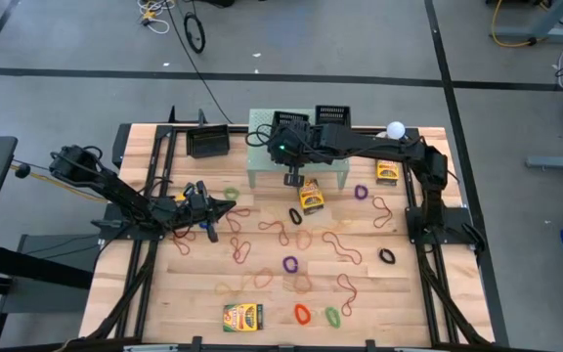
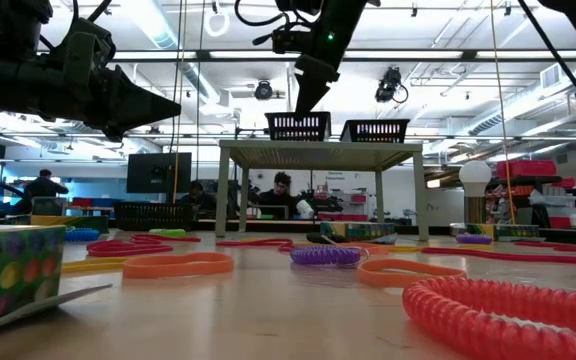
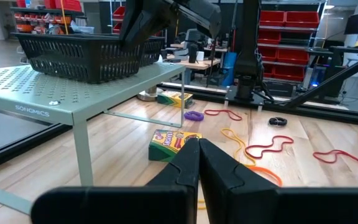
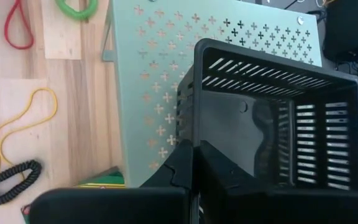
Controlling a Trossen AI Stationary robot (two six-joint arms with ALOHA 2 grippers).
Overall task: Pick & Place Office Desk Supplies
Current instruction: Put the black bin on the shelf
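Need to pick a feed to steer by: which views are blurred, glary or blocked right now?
Low view: the nearest red coil and printed box are out of focus, ceiling lights glare, arms read as silhouettes. High view: evenly lit, bands tiny. Right wrist view: black basket fills the frame. Left wrist view: the shut left gripper hides the foreground.

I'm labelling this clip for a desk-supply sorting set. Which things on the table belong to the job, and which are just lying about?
Belongs to the job:
- rubber-band loops scattered over the wood
- yellow-and-green boxes, three in view
- black baskets, probably where they go

Just lying about:
- white ball-topped object
- pale green perforated stand, only carrying baskets
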